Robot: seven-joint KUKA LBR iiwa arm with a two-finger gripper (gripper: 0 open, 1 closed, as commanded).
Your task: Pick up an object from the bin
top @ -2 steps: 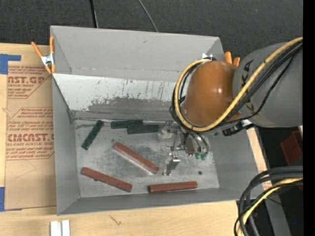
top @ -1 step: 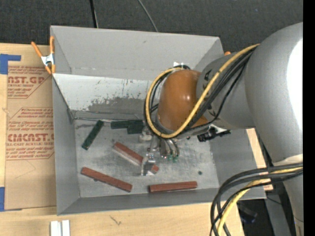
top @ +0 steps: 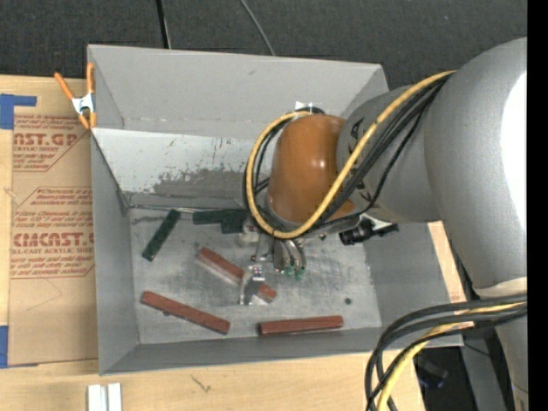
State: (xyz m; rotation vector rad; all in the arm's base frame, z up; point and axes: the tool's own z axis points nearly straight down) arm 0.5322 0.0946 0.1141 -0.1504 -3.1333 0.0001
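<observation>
Only print I can read is red lettering on the cardboard sheet (top: 47, 204) at the view's left.
- Upper block: large letters, cut at the edge, "CAST.GP".
- Lower block: large letters ending "CAST."; the small line beneath reads "CELL-CAST ACRYLIC SHEET", with its first letters partly cut.
- Remaining small lines are too fine for me to make out.
</observation>
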